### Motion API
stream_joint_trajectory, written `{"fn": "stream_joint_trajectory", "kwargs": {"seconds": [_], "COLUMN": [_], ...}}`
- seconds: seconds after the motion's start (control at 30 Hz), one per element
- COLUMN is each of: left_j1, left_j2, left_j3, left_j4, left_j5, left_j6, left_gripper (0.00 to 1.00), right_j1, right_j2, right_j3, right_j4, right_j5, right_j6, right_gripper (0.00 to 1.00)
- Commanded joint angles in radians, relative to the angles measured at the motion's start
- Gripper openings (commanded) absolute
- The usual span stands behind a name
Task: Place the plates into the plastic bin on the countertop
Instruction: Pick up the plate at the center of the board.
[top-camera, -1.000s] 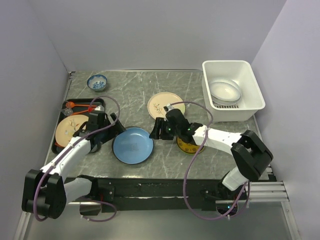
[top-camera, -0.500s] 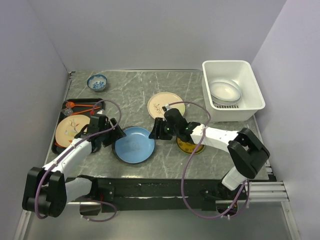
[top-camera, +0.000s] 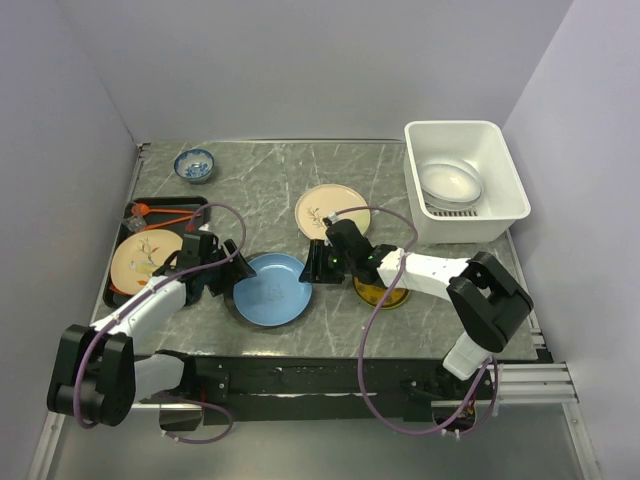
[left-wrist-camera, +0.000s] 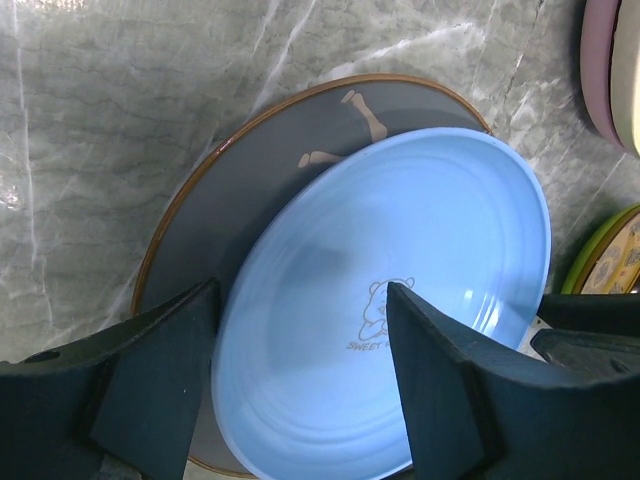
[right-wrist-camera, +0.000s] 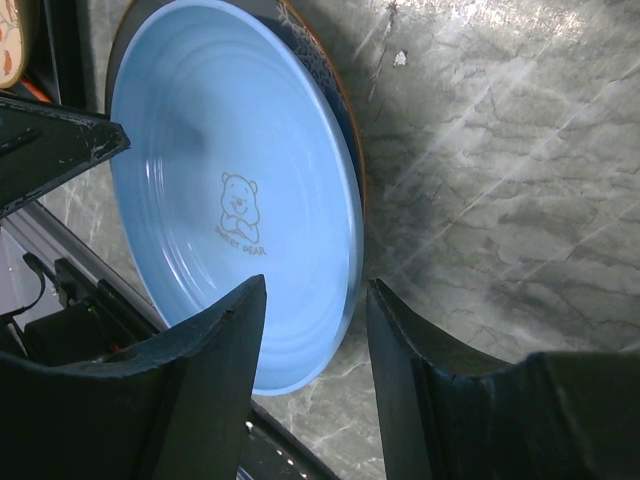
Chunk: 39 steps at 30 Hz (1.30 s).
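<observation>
Blue plate (top-camera: 268, 290) sits near-centre on the tabletop (top-camera: 250, 190), lying on a dark brown-rimmed plate (left-wrist-camera: 200, 200). Left tool (top-camera: 230, 268) is at its left rim and right tool (top-camera: 316, 264) at its right rim. Both have jaws apart astride the rim, not clamped. Plastic bin (top-camera: 470, 228) is far right and holds stacked plates (top-camera: 450, 182).

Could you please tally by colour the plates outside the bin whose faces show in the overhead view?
Blue plate: 1
Cream sprig plate and cream tray plate: 2
Yellow-patterned plate: 1
Total: 4
</observation>
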Motion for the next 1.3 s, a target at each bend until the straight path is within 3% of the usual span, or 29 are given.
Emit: {"fn": "stream_joint_trajectory", "kwargs": {"seconds": [0.0,0.3,0.4,0.43,0.53,0.63,1.27], "left_j1": [0.002,0.002,0.002,0.002,0.002,0.002,0.002], "left_j2": [-0.003,0.0,-0.002,-0.003,-0.011,-0.015,-0.1], "left_j3": [0.005,0.01,0.016,0.018,0.022,0.028,0.05], "left_j4": [0.034,0.04,0.035,0.032,0.026,0.022,0.014], "left_j5": [0.028,0.039,0.036,0.031,0.028,0.025,0.002], "left_j6": [0.02,0.023,0.024,0.026,0.024,0.026,0.014], "left_gripper": [0.72,0.71,0.72,0.72,0.73,0.75,0.86], "right_j1": [0.005,0.006,0.005,0.005,0.003,0.006,-0.003], "right_j2": [0.027,0.078,0.064,0.056,0.04,0.033,-0.04], "right_j3": [0.038,0.035,0.017,0.012,0.01,0.012,-0.014], "right_j4": [0.004,0.047,0.067,0.07,0.063,0.06,0.024], "right_j5": [-0.009,-0.062,-0.052,-0.049,-0.03,-0.025,-0.009], "right_j6": [-0.012,-0.002,-0.001,0.002,-0.002,-0.004,-0.019], "right_gripper": [0.52,0.49,0.37,0.27,0.13,0.06,0.01]}}
